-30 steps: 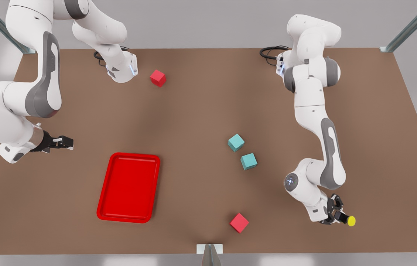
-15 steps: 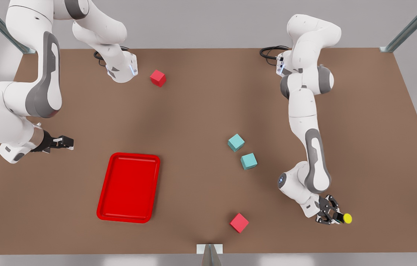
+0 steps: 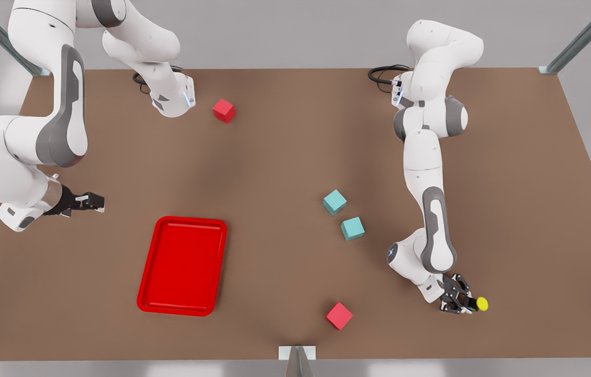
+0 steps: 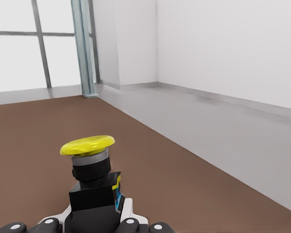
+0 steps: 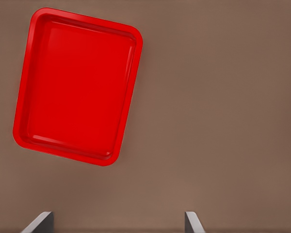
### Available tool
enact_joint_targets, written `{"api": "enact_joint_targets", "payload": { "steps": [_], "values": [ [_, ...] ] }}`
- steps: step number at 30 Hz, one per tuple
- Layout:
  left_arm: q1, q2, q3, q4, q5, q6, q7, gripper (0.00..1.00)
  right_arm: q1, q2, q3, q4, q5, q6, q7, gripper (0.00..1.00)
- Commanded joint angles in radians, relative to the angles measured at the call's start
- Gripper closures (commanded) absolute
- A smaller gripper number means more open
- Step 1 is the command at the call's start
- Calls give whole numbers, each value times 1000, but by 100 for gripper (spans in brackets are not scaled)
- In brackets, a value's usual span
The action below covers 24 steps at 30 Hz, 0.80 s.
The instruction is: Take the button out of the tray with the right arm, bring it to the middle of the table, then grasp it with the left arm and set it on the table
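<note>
Two grippers: left gripper (image 3: 464, 303), lower right of the front view, clamped on button (image 3: 481, 303) above tabletop (image 3: 274, 157); right gripper (image 3: 88, 201), at the left, fingers spread, holding nothing, beside red tray (image 3: 182, 309).

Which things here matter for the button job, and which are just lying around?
Job: button held in the left gripper; empty tray; right gripper, open, near the tray; table.
Lying about: two red cubes; two teal cubes.
</note>
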Motion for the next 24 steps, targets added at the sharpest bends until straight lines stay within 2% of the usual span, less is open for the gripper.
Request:
{"api": "enact_joint_targets", "payload": {
  "steps": [1, 6, 8, 9, 10, 11, 15, 17, 21, 22, 23, 24],
  "values": [
    [0, 0, 1, 0, 17, 7, -192, 74, 0, -2, 0, 0, 1, 0, -1, 0],
    [0, 0, 1, 0, 20, 2, -192, 73, 0, -2, 0, 0, 1, -2, -1, 0],
    [0, 0, 1, 0, 31, 2, -192, 67, 0, -2, 0, 0, 1, -2, -1, 0],
    [0, 0, 1, 0, 31, 2, -192, 56, 0, -2, 0, 0, 1, -2, -1, 0],
    [0, -1, 1, 0, 45, 2, -192, 16, 0, -2, 0, 0, 1, -2, -1, 0],
    [0, -1, 1, 0, 45, 0, -194, 1, 0, -2, 0, 0, 1, -2, -1, 0],
    [-1, -17, 3, 0, 52, 0, -189, 0, 0, -2, 0, 0, 1, 0, -1, 0],
    [-6, -93, 1, -23, 74, 2, -153, 0, 0, -2, 0, 0, 1, 0, -1, 0],
    [-26, -452, -39, -280, 126, 22, 156, 0, 0, -2, 0, 0, 1, -2, -1, 0],
    [-23, -516, -42, -297, 132, 19, 257, 0, 2, -2, 1, 0, 1, -2, -1, 0],
    [0, -627, -132, -329, 91, -6, 436, 0, 3, -3, 1, 0, 1, -2, -1, 0],
    [37, -717, -244, -305, -165, -159, 767, 0, 3, -3, 1, 0, 1, -2, -1, 0]
  ]
}}
